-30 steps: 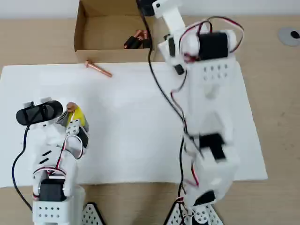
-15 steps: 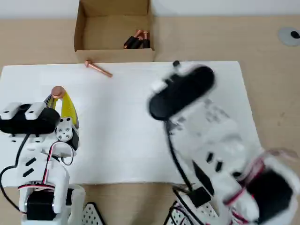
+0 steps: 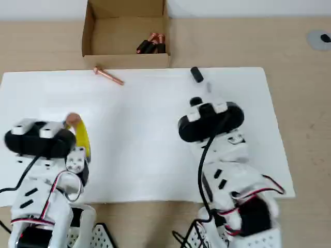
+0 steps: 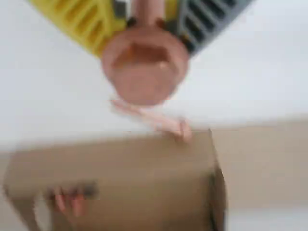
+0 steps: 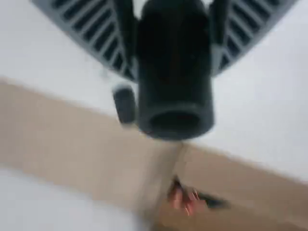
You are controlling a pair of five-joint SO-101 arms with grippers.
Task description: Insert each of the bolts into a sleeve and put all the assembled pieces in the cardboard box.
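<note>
With assembled pieces in the brown cardboard box, the left gripper pinches a copper metal bolt, the right gripper a black tubular sleeve, not yet joined; another bolt and another sleeve wait.

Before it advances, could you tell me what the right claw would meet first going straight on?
Probably the loose sleeve on the sheet just ahead of the right claw; depth is unclear.

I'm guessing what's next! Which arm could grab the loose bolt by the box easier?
Left, probably. The loose bolt lies on its side of the sheet, nearer the left gripper. But that gripper holds a second bolt, so it must free up first.
</note>
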